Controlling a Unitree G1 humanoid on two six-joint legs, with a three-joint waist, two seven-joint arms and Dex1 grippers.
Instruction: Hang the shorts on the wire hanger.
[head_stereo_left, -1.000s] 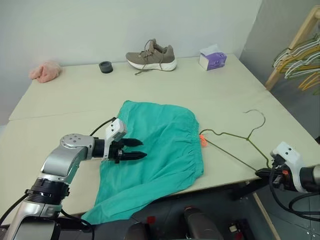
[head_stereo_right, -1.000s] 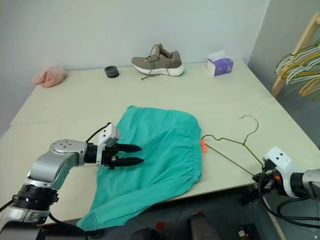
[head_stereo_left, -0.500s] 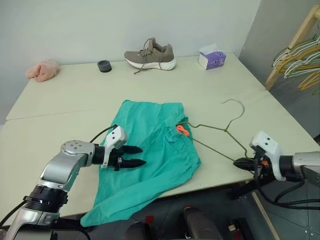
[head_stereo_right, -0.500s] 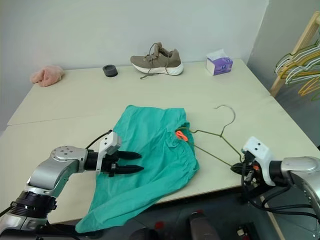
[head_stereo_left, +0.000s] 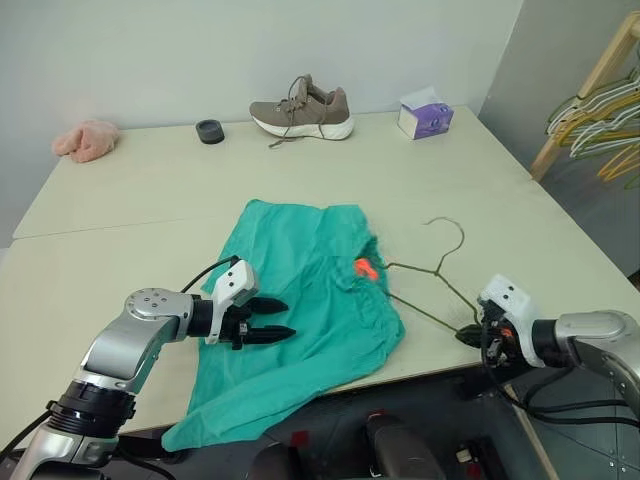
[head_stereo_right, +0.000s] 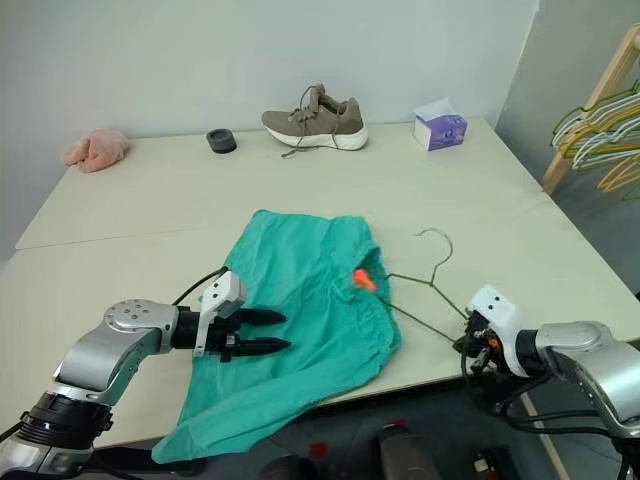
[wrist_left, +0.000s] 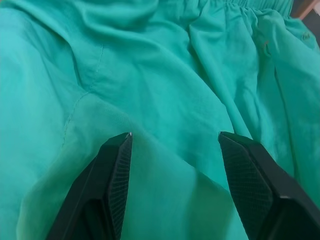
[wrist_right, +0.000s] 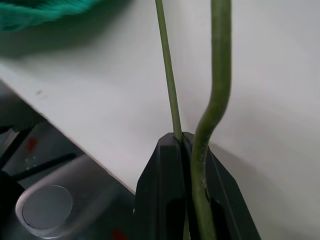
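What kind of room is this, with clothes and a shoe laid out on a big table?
Probably a test room set up for laundry chores: a plain table holding teal shorts and a wire hanger, and a wooden rack of hangers beside it.

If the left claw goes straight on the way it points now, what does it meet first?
Most likely the shorts: the open left claw points across the teal fabric just ahead of its tips, though how high it hangs above the cloth is unclear.

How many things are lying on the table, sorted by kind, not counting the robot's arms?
Clothing: 1, the shorts
Hangers: 1, the wire hanger
Shoes: 1, the shoe
Boxes: 1, the purple box
Pink fluffy items: 1
Small dark round items: 1
Total: 6
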